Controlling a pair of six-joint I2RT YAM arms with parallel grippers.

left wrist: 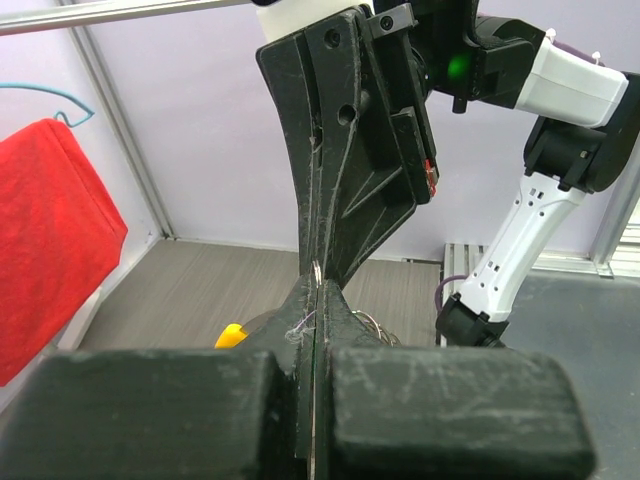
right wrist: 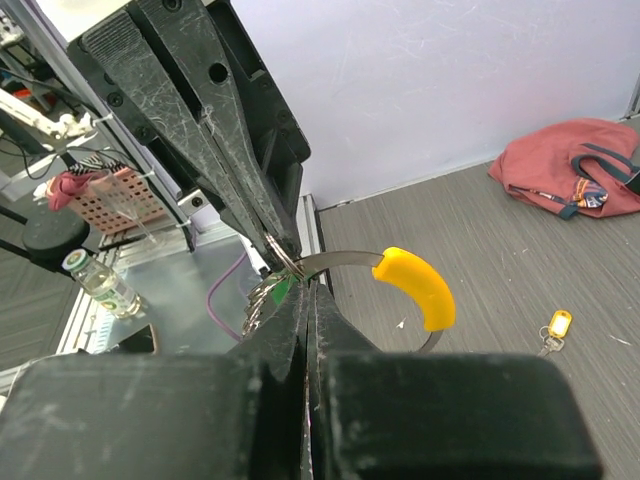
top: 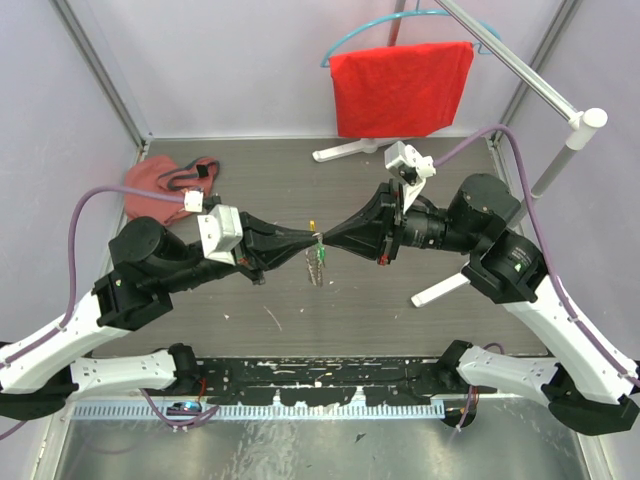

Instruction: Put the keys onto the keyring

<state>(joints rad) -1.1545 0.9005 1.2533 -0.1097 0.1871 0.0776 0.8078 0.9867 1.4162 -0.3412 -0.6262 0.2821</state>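
Both arms meet tip to tip over the middle of the counter point(top: 250, 300). In the top view the left tool point(top: 308, 243) reaches in from 9 o'clock and the right tool point(top: 328, 242) from 3 o'clock, so they lie along one straight line. Each tool is pressed together with no gap showing, and each appears to be pinching the keyring point(right wrist: 340, 262) at nearly the same spot.

In the top view the ring's silvery coils hang toward 6 o'clock from that shared pinch. In the right wrist view its flat band curves out toward 3 o'clock and ends in the orange segment point(right wrist: 415, 288).

The green key point(right wrist: 283, 291) hangs below the pinch, beside the coils, toward 6 o'clock in the top view. I cannot tell whether it is already threaded or which tool bears on it.

The yellow-headed key point(right wrist: 556, 327) lies loose on the counter, at about 4 o'clock from the pinch in the right wrist view and well apart from it. Neither tool is free to fetch it.

The coming move seems to turn on the shared axis. Because the tools oppose each other along one line, working the green key along the coil means sliding along or twisting about that 9-to-3 line, and any sideways pull could spring the ring out of one grip.
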